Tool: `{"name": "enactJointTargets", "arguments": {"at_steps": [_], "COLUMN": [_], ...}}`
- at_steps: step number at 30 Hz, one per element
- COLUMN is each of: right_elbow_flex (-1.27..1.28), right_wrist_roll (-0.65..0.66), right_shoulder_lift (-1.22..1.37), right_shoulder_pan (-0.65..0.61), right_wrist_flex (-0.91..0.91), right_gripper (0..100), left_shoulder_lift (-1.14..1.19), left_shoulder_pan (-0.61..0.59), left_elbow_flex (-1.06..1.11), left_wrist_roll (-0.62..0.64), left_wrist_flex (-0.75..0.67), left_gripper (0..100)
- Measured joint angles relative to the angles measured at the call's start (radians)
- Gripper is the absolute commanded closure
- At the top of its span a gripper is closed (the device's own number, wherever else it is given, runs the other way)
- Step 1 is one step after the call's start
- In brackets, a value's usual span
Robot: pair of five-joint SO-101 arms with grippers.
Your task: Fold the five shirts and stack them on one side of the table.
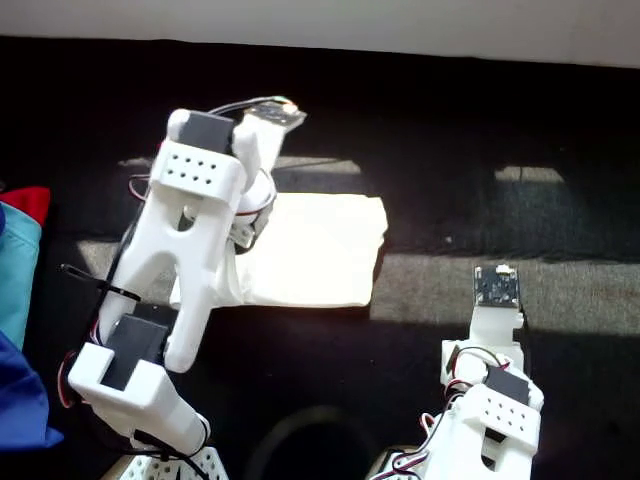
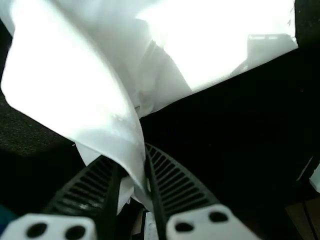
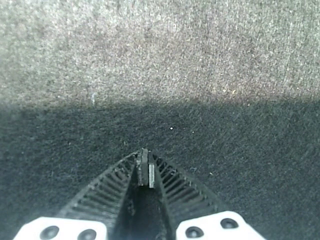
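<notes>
Left gripper (image 2: pixel 132 172) pinches a white shirt (image 2: pixel 90 90) fold, hidden under its arm (image 1: pixel 190 250) from above; right gripper (image 3: pixel 145 170) closed, empty, above desk (image 3: pixel 200 75).

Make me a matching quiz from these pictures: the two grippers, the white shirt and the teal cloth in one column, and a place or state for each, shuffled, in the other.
Column one
1. left gripper
2. right gripper
3. white shirt
4. teal cloth

Column two
A. at the left edge of the high view
B. shut, holding nothing
C. lying on the black table, partly in sunlight
D. shut on white fabric

Pairs: 1-D, 2-B, 3-C, 4-A
</notes>
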Motion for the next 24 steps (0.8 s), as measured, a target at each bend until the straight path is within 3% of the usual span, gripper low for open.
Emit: {"name": "enactJointTargets", "arguments": {"at_steps": [5, 24], "right_elbow_flex": [0.002, 0.003], "right_wrist_roll": [0.000, 0.000], "right_shoulder_lift": [-0.002, -0.002], "right_shoulder_pan": [0.000, 0.000], "right_wrist_flex": [0.000, 0.000], "right_gripper": [99.1, 99.1], "left_shoulder_lift": [0.031, 0.594], "left_shoulder_pan": [0.089, 0.269], "left_elbow_flex": [-0.044, -0.686], "left_wrist_roll": [0.038, 0.049], "left_wrist_flex": [-0.006, -0.008], "left_gripper": [99, 99]}}
